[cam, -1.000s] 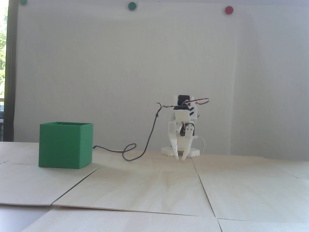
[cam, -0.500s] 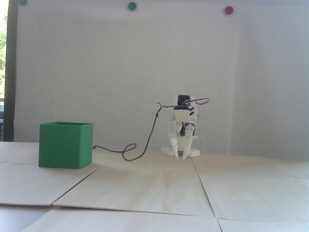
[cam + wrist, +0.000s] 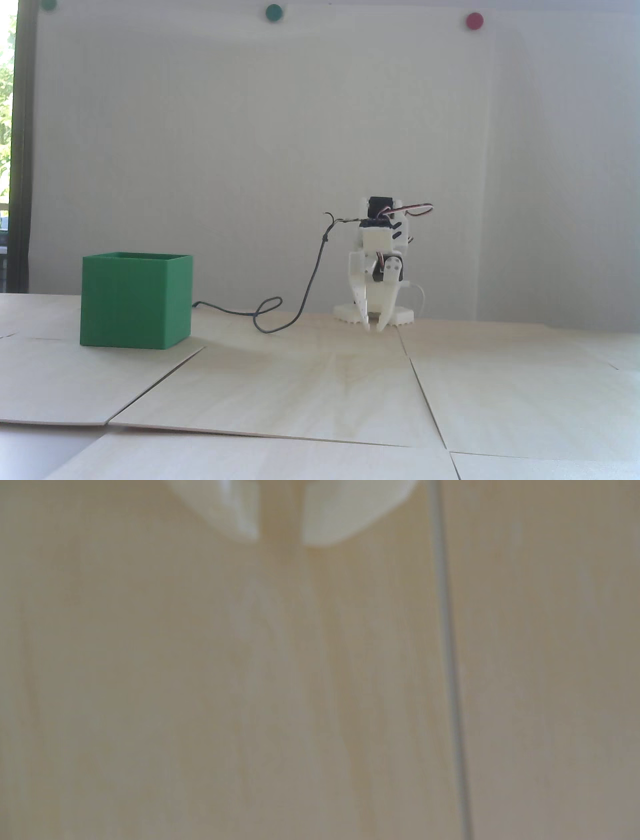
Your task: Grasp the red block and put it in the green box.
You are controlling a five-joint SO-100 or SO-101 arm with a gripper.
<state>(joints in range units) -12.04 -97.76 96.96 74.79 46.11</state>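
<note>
The green box [image 3: 135, 300] stands on the wooden table at the left of the fixed view, its open top facing up and its inside hidden. The red block is out of view in both views. My white arm is folded low at the back centre, with the gripper [image 3: 374, 329] pointing down at a slant just above the table, far to the right of the box. Its white fingertips [image 3: 239, 518] stand almost together with only a narrow slit, and the gripper [image 3: 280, 540] holds nothing; only bare wood lies beneath.
A dark cable [image 3: 310, 280] loops from the arm across the table towards the box. The table is made of light wooden boards with seams [image 3: 450, 653]. Round green [image 3: 273, 12] and red [image 3: 474, 20] dots sit high on the white wall.
</note>
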